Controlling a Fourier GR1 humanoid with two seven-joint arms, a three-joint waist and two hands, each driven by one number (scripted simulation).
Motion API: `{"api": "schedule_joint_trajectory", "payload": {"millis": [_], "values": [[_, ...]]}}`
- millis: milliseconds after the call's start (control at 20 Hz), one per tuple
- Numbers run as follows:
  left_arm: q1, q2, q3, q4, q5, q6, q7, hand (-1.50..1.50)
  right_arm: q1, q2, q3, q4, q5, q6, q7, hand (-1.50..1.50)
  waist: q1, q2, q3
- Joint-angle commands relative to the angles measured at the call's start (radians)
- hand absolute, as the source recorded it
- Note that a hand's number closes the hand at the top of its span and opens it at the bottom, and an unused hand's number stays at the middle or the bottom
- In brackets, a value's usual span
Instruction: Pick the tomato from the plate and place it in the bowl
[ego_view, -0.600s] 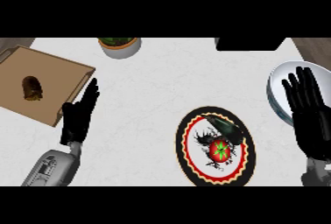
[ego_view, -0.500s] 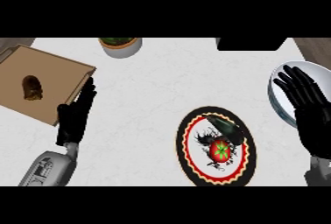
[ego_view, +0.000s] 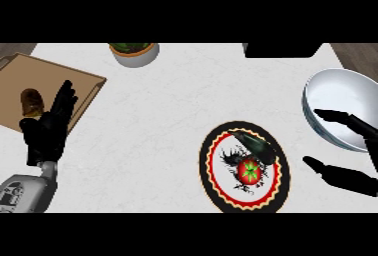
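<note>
Red, round tomato (ego_view: 249, 171) sits on a patterned plate (ego_view: 212, 155) near the glossy bowl (ego_view: 336, 95), right robot hand (ego_view: 353, 176) spread wide.

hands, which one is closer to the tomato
The right hand, open beside the plate holding the tomato; the left hand rests far across the counter.

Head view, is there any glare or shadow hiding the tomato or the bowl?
Head view: light is flat; no glare on the tomato, which shows clearly on the plate. The bowl has a soft sheen, and its lower part sits behind the right hand.
</note>
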Motion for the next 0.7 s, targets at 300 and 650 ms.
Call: {"api": "schedule_joint_trajectory", "payload": {"millis": [300, 650], "values": [[0.038, 0.013, 0.062, -0.077, 0.017, -0.038, 0.041, 0.00, 0.432, 0.036, 0.101, -0.217, 0.354, -0.164, -0.099, -1.50, 0.004, 0.010, 0.006], [0.074, -0.005, 0.093, -0.107, 0.009, -0.092, 0.020, 0.00, 0.272, -0.004, 0.005, -0.385, 0.308, 0.031, 0.209, -1.50, 0.016, 0.012, 0.006]]}}
